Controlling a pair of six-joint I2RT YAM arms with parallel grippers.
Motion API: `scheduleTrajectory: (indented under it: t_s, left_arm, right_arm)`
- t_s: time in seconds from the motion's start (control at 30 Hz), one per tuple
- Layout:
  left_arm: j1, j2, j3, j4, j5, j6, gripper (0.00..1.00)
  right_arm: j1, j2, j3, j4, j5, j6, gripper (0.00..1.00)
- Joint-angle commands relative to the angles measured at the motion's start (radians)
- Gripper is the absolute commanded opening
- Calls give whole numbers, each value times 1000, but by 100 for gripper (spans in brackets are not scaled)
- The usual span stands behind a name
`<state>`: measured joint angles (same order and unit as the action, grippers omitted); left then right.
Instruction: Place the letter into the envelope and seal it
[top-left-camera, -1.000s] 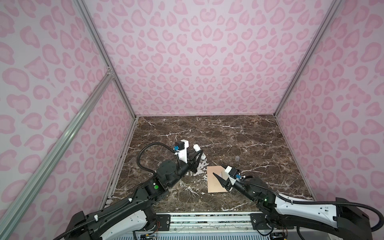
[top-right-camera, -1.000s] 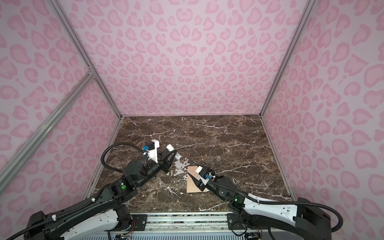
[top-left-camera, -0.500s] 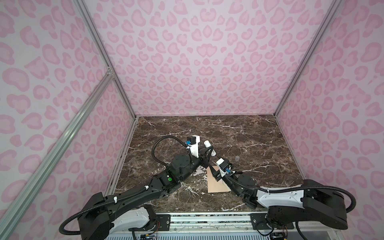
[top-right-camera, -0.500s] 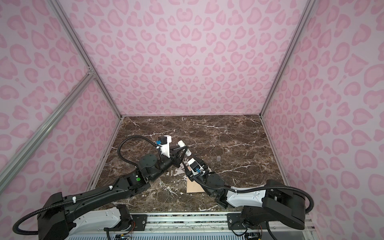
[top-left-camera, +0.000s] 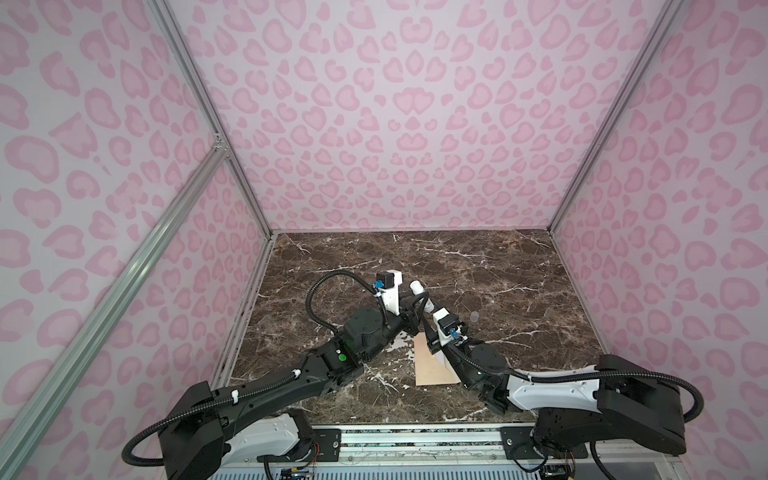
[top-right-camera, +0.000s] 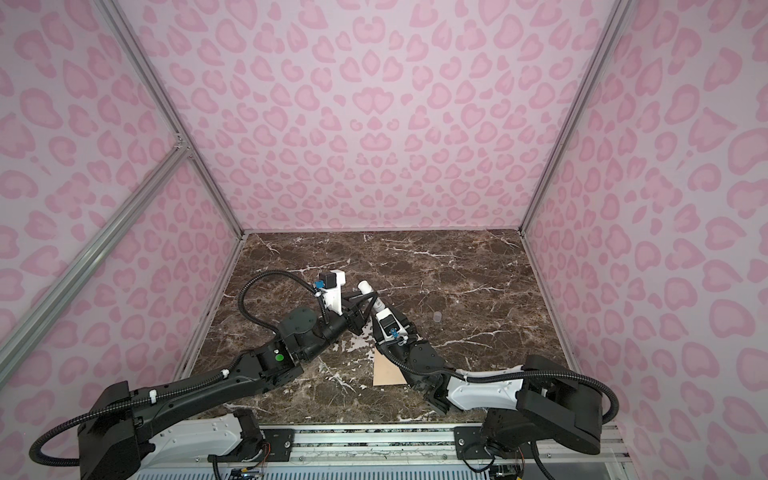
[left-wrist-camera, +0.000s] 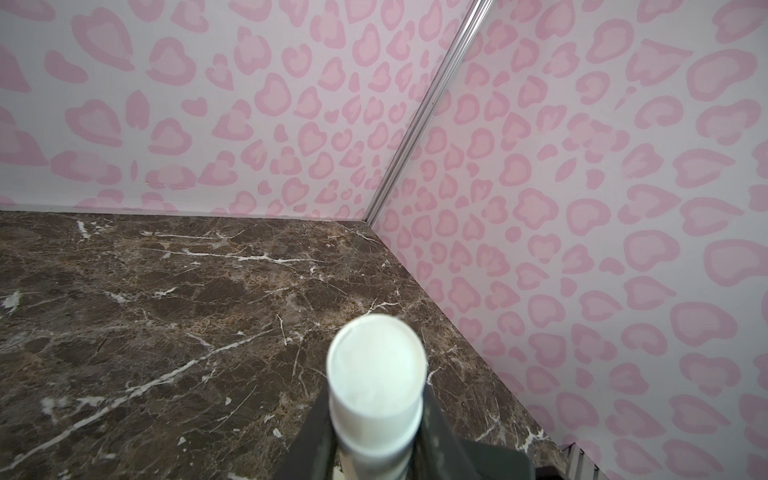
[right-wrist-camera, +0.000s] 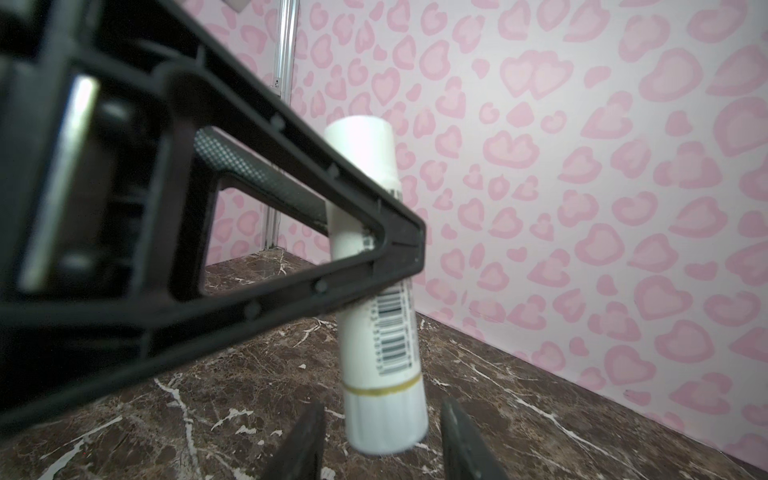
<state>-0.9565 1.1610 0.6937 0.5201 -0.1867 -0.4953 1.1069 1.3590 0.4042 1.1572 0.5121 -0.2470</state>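
The peach-tan envelope (top-left-camera: 430, 368) (top-right-camera: 386, 372) lies flat on the marble, partly under my right arm. The letter is hidden in every view. My left gripper (top-left-camera: 417, 302) (left-wrist-camera: 376, 419) is shut on a white glue stick (top-left-camera: 416, 287) (top-right-camera: 365, 287) (left-wrist-camera: 376, 374) (right-wrist-camera: 378, 332), held tilted above the table just beyond the envelope's far end. My right gripper (top-left-camera: 429, 315) (right-wrist-camera: 380, 440) is open. Its fingers (right-wrist-camera: 303, 440) stand on either side of the stick's lower end, with a gap on each side.
A small clear round thing (top-left-camera: 473, 318) (top-right-camera: 437, 318) sits on the marble to the right of both grippers. Pink patterned walls (top-left-camera: 415, 124) close the table on three sides. Bare marble (top-left-camera: 478, 266) stretches behind the grippers.
My left gripper carried the glue stick rightward to the middle. My right gripper rose from the envelope to the stick's lower end, and its jaws have narrowed around it.
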Motion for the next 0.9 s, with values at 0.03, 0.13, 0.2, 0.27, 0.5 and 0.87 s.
scheduleTrajectory:
  t_s: [0.03,0.13,0.2,0.27,0.5,0.87]
  left_arm:
    - [-1,6,18,20,11,0,7]
    - [-1,9,24,13,16,0,7]
    - [-1,14,28,5,19,-2,7]
    - [-1,18,33,-6,23,-3,7]
    - [-2,22,35,-25,26,-8,7]
    - [-2,31,43,-32,58,-6,7]
  right_arm:
    - [1,4,10,1,16,-1,43]
    - [1,4,13,-9,15,0,42]
    - [1,6,13,-12,16,0,41]
    - [1,5,13,-11,18,-1,41]
    - [1,1,12,-14,21,-11,37]
    - [1,-25,13,-62,-15,-5,19]
